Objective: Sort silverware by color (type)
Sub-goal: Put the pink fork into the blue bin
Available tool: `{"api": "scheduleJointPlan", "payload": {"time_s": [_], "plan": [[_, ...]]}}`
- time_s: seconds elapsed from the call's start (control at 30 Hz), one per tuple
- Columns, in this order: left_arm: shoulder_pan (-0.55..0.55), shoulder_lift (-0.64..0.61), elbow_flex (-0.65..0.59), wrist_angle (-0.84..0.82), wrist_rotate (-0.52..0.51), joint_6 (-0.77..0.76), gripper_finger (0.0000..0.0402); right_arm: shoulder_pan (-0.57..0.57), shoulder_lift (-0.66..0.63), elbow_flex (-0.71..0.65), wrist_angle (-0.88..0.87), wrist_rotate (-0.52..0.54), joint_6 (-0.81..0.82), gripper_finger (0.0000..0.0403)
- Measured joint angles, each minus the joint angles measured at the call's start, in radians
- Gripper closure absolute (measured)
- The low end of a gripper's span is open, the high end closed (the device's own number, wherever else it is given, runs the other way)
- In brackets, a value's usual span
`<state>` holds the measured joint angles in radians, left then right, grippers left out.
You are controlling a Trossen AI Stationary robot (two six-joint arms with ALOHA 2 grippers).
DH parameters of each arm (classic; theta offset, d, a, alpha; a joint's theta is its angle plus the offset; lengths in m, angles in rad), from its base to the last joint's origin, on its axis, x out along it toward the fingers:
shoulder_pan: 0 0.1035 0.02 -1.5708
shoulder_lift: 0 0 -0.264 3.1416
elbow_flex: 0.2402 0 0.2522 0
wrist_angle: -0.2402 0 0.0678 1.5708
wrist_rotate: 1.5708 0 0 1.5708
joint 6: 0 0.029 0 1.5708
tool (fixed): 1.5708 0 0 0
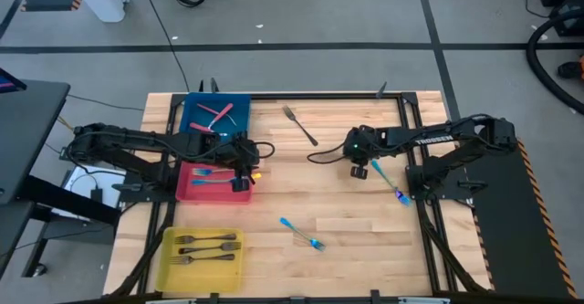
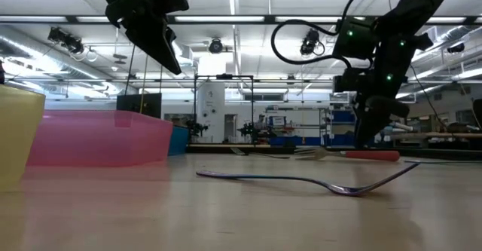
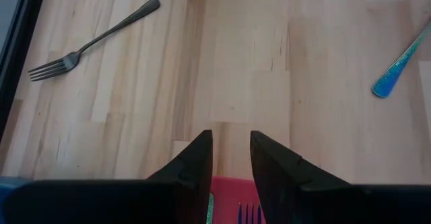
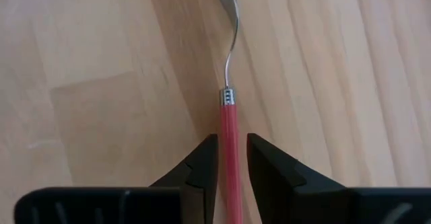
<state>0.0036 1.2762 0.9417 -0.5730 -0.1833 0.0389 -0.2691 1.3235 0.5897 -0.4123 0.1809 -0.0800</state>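
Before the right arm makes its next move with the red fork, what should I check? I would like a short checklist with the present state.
1. Red-handled fork lies between the right tool fingers: ok.
2. Right tool closed on the handle: not ok. The fingers stand apart from it, and the fork rests on the table.
3. Blue bin holds the other red forks, with room left: ok.
4. Left tool open and empty: ok.
5. Left tool clear of the way to the blue bin: cannot tell. It hovers over the pink bin beside it.
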Motion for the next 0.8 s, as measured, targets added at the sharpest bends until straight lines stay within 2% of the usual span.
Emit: {"api": "scheduleJointPlan", "payload": {"time_s": [0.2,0.37,0.63,0.8], "plan": [[0.000,0.000,0.000,0.000,0.000,0.000,0.0301,-0.018,-0.001,-0.014,0.025,-0.005,-0.002,0.0315],[0.000,0.000,0.000,0.001,0.000,0.000,0.0301,-0.034,-0.001,-0.045,0.062,-0.060,-0.002,0.0315],[0.000,0.000,0.000,0.002,0.000,0.001,0.0301,-0.043,-0.001,-0.102,0.128,-0.055,0.037,0.0318],[0.000,0.000,0.000,0.021,0.000,0.001,0.0301,-0.052,-0.001,-0.122,0.180,-0.015,0.111,0.0349]]}}
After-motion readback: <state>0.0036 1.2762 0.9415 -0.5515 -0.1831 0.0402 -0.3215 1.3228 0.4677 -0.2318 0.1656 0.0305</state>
